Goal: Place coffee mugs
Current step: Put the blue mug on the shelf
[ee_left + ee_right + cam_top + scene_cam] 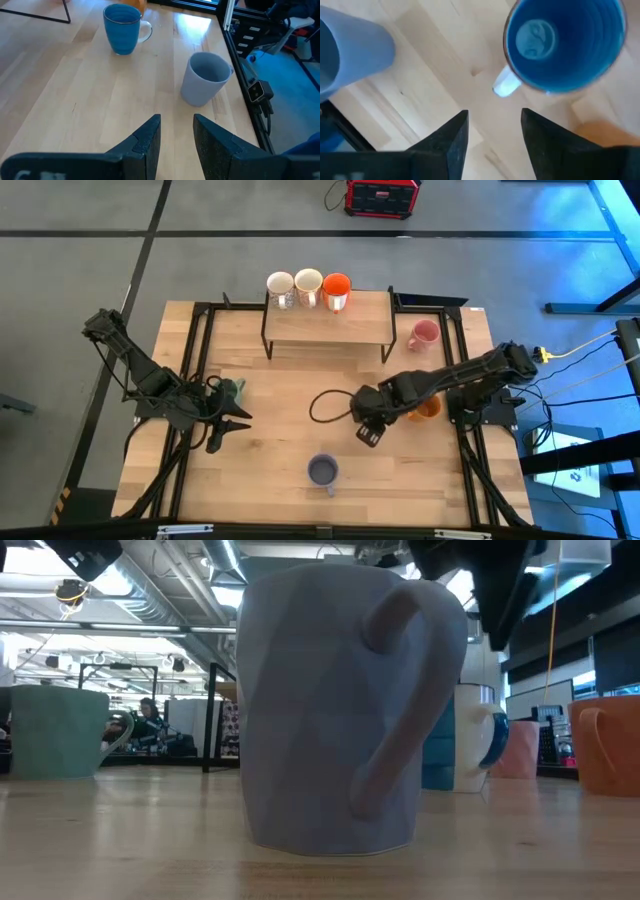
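Right gripper (492, 132) hangs with jaws released and empty directly over the blue mug (565, 42) at mid-tabletop; left gripper (176, 137) likewise has its jaws parted, holding nothing, beside the pale green mug (234, 390). Three mugs (308, 287) stand on the shelf (330, 325); by my judgement five remain: blue, green, lavender mug (322, 471), pink mug (424, 334), amber mug (428, 409). Shelf room lies right of the orange one; the lavender mug sits near the front edge.

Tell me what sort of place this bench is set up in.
Probably an industrial lab or workshop: exposed ceiling ducts overhead, bare grey floor, and a red equipment case beyond the wooden table.
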Controlling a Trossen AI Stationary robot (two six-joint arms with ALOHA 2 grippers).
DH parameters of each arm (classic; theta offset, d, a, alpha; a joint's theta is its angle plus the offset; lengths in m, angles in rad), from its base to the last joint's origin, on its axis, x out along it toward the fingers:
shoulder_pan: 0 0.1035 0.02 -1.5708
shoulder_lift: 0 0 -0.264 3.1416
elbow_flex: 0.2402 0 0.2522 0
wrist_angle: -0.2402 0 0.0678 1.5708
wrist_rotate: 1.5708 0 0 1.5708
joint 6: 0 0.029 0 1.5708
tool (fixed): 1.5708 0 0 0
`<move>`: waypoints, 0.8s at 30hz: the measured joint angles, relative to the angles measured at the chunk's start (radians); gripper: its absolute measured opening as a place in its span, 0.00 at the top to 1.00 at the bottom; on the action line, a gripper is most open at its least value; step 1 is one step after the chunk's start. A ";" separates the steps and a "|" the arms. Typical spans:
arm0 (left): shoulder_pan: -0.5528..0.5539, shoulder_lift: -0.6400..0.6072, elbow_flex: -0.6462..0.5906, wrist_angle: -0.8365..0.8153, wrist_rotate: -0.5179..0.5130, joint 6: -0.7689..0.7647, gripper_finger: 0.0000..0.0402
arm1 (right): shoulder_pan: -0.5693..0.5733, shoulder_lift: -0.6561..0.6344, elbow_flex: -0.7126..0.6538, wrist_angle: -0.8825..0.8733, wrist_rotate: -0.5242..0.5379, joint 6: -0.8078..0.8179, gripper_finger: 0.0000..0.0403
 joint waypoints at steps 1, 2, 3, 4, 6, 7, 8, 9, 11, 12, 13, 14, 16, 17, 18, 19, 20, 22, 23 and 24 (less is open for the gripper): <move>0.000 0.000 0.000 0.000 0.000 0.000 0.73 | 0.019 0.000 0.002 0.002 0.014 0.048 0.58; 0.000 0.000 0.000 0.000 0.000 0.000 0.73 | 0.039 0.000 0.002 0.000 0.027 0.100 0.58; 0.000 0.000 0.000 0.000 0.000 0.000 0.73 | 0.060 0.000 0.002 -0.003 0.036 0.151 0.58; 0.000 0.000 0.000 0.000 0.001 0.000 0.73 | 0.080 0.000 0.001 -0.004 0.043 0.199 0.58; 0.000 0.000 0.000 0.000 0.001 0.000 0.73 | 0.120 0.000 -0.012 0.006 0.081 0.298 0.58; 0.000 0.000 0.000 0.000 0.001 0.000 0.73 | 0.140 0.000 -0.023 0.009 0.115 0.356 0.58; 0.000 0.000 0.000 0.000 0.001 0.000 0.73 | 0.159 0.000 -0.037 0.007 0.147 0.412 0.58; 0.000 0.000 0.000 0.000 0.001 0.000 0.73 | 0.175 0.000 -0.051 0.008 0.179 0.469 0.58; 0.000 0.000 0.000 0.000 0.001 0.001 0.73 | 0.203 0.000 -0.086 0.011 0.249 0.563 0.58; 0.000 0.000 0.000 0.000 0.001 0.001 0.73 | 0.215 0.000 -0.104 0.020 0.294 0.604 0.58; 0.000 0.000 0.000 0.000 0.001 0.001 0.73 | 0.223 0.000 -0.123 0.043 0.332 0.641 0.58; 0.000 0.000 0.000 0.000 0.001 0.001 0.73 | 0.229 0.000 -0.144 0.075 0.363 0.666 0.58; 0.000 0.000 0.000 0.000 0.001 0.001 0.73 | 0.231 0.000 -0.186 0.116 0.400 0.702 0.58; 0.000 0.000 0.000 0.000 0.001 0.001 0.73 | 0.231 0.000 -0.205 0.138 0.412 0.711 0.58; 0.000 0.000 0.000 0.000 0.001 0.001 0.73 | 0.231 0.000 -0.223 0.169 0.422 0.714 0.58; 0.000 0.000 0.000 0.000 0.001 0.001 0.73 | 0.230 0.000 -0.241 0.207 0.430 0.714 0.58; 0.000 0.000 0.000 0.000 0.001 0.001 0.73 | 0.229 0.000 -0.259 0.237 0.440 0.713 0.58; 0.000 0.000 0.000 0.000 0.002 0.001 0.73 | 0.230 0.000 -0.297 0.295 0.461 0.710 0.58; 0.000 0.000 0.000 0.000 0.001 0.001 0.73 | 0.230 0.001 -0.311 0.310 0.462 0.711 0.58; 0.000 0.000 0.000 0.000 0.001 0.001 0.73 | 0.230 0.001 -0.323 0.318 0.461 0.716 0.58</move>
